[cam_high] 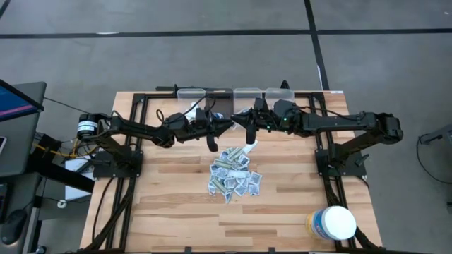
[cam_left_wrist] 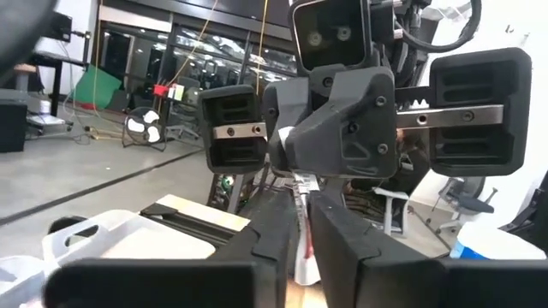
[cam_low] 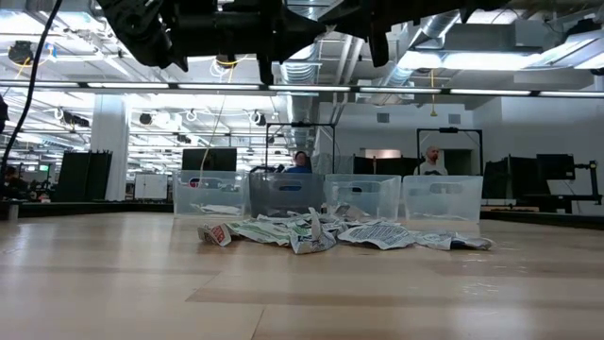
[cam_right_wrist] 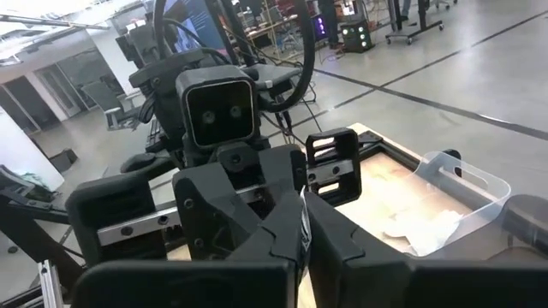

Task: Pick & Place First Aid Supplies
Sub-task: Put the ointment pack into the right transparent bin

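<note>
Upper centre of the high view, left to right: left pincer (cam_high: 212,147), at the end of the arm reaching in from the frame's left, hangs over the desk (cam_high: 169,204) just above the pile's upper-left edge; whether its fingers are apart or together cannot be told. Right pincer (cam_high: 248,138), just beside it, is closed on a pale strip (cam_high: 248,149) lifted above the pile. Centre of frame: first aid supplies (cam_high: 234,176), a loose heap of small white-grey packets with blue and red print, lying on the wooden desk. Top edge of the desk: a row of plastic bins (cam_high: 233,92), three clear and one dark. Lower right corner: white round tub (cam_high: 332,223) with yellow label, well apart from the heap.
</note>
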